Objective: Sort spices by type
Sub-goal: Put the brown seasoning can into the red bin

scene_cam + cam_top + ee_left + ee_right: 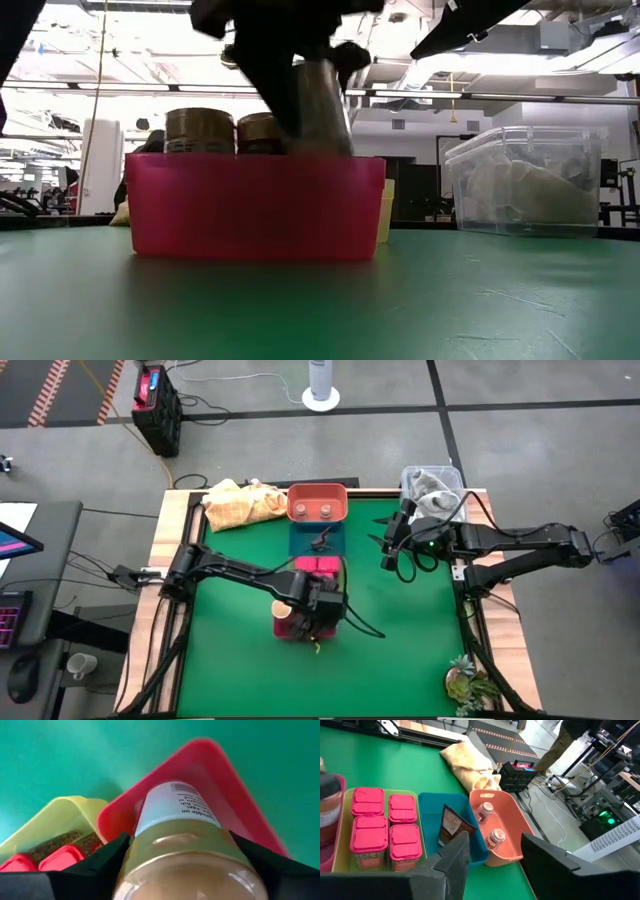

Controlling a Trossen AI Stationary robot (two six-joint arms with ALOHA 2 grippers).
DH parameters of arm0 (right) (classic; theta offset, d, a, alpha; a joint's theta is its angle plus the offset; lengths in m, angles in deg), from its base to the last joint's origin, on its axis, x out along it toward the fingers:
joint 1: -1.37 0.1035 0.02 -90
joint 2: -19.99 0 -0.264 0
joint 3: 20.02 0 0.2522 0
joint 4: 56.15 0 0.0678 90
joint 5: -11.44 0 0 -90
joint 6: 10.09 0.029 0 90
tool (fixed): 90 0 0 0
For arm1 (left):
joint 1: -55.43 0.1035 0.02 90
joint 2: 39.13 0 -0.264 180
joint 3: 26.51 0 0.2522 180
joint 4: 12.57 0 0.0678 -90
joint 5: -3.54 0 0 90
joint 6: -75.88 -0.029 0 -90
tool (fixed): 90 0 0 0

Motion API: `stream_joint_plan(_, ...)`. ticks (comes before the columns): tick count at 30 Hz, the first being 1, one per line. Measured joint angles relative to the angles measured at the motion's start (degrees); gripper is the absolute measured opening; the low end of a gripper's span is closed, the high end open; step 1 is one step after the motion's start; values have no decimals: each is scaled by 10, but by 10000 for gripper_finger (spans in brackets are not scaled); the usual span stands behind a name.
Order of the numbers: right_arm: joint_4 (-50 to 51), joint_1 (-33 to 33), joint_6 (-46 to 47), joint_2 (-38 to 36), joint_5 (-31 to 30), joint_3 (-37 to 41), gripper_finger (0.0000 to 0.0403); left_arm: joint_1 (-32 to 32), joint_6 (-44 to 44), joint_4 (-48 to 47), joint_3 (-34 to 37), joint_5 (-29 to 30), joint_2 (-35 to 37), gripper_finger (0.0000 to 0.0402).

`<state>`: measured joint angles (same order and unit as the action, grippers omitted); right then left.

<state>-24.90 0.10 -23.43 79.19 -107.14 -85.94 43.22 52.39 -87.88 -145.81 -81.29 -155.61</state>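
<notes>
Gripping tan jar point(187, 855), wrist-view only.

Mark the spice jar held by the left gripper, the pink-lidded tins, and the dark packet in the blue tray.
Spice jar point(176, 815): left wrist view, white label.
Pink-lidded tins point(405, 841): right wrist view, four lids.
Dark packet point(451, 824): right wrist view, printed face.

spice jar point(187, 855) base cut off, left end effector point(318, 610) fingertips hidden

open green mat point(400, 640) on the right, trays point(318, 538) crowding the centre, clear bin point(432, 488) at the back corner
</notes>
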Motion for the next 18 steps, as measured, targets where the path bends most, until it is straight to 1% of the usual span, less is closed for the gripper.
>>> stream_joint_plan(3,0,0,0,0,0,0,213,-2,-29,-12,0,10,-11,270)
stream_joint_plan(5,0,0,0,0,0,0,213,-4,-31,-11,0,17,-15,278)
stream_joint_plan(9,0,0,0,0,0,0,213,-5,-18,-5,0,22,-18,321)
stream_joint_plan(12,0,0,0,0,0,0,213,-5,-11,-1,0,23,-16,343)
stream_joint_plan(18,7,6,19,-12,2,0,213,-5,19,2,-9,21,-10,347)
